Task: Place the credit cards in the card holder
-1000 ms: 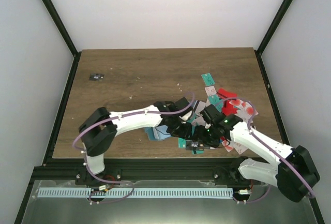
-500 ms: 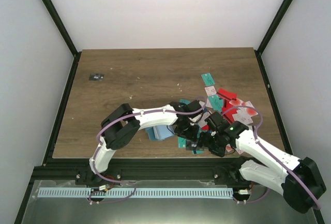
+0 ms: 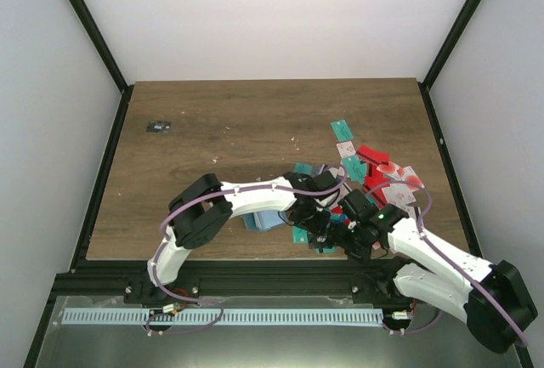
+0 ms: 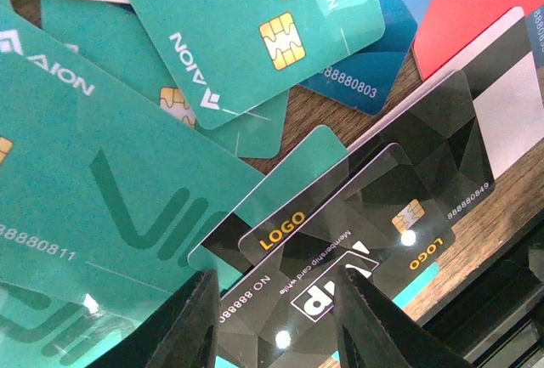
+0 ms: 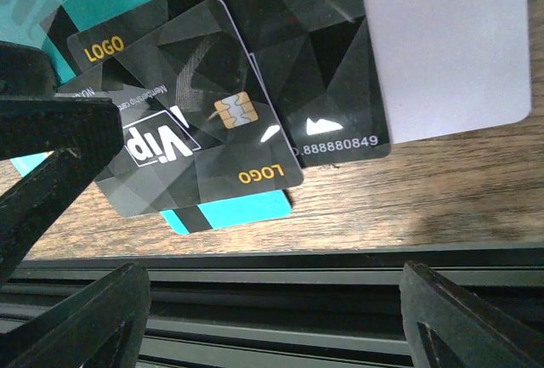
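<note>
While nose-down, L gripper [image 4: 274,304] over cards [image 4: 212,36]

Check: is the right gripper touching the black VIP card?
Apart. Right wrist view: the right gripper, open, hangs over the dark rail at the near edge, with a strip of bare table between it and the black VIP card.

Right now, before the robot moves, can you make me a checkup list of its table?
Surface: brown wooden table.
Job's things: credit cards heaped near right; blue-grey card holder beside them, partly under left arm.
Also for the job: black credit card, far left.
Grippers: left gripper fingers apart over a black VIP card; right gripper wide open, holding nothing.
Cables: purple cables along both arms.
Surroundings: white walls, black frame posts.
</note>
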Controlling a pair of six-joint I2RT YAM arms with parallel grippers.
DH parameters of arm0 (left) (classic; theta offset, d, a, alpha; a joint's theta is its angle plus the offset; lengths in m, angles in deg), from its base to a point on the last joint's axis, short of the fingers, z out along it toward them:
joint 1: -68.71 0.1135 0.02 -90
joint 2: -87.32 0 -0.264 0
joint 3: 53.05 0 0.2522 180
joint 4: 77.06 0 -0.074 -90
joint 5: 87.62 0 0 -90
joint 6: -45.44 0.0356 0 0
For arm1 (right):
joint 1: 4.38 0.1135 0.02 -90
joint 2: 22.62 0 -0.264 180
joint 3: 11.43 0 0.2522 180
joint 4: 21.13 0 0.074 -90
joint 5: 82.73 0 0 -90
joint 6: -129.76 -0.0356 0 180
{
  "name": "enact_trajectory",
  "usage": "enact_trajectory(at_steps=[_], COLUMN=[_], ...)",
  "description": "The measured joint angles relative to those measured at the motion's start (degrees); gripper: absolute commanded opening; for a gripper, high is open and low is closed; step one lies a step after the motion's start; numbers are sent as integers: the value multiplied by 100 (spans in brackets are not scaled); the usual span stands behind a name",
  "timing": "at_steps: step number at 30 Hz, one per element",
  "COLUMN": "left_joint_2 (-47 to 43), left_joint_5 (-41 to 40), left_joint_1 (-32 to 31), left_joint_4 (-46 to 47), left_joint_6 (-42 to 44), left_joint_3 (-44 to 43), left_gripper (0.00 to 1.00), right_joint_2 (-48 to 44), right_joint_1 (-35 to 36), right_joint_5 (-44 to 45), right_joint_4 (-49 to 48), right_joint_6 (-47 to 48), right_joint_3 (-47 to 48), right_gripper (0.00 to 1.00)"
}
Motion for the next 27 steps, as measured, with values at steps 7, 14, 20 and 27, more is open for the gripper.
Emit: enact_trajectory(at_steps=[7,14,20,27], left_joint_2=[13,22,22,17], left_joint_5=[-44,-7,190,514], left_joint_1=[-199,-341,-396,-422], left_joint_4=[-7,-52,28,223], left_joint_6=[90,87,11,-195], left_joint_3=[-20,-20,26,133], left_gripper=[38,37,35,33], right_joint_2=[-7,-39,-55,-39], right_joint_1=[0,0,0,0], right_joint_5=[-70,-160,-334,-546], right_joint_4=[-39,-15,-151,-376], right_joint_6=[-35,-149,-236,-363], right_joint_3=[-111,-256,-459,-710], right_gripper=[81,78,74,68])
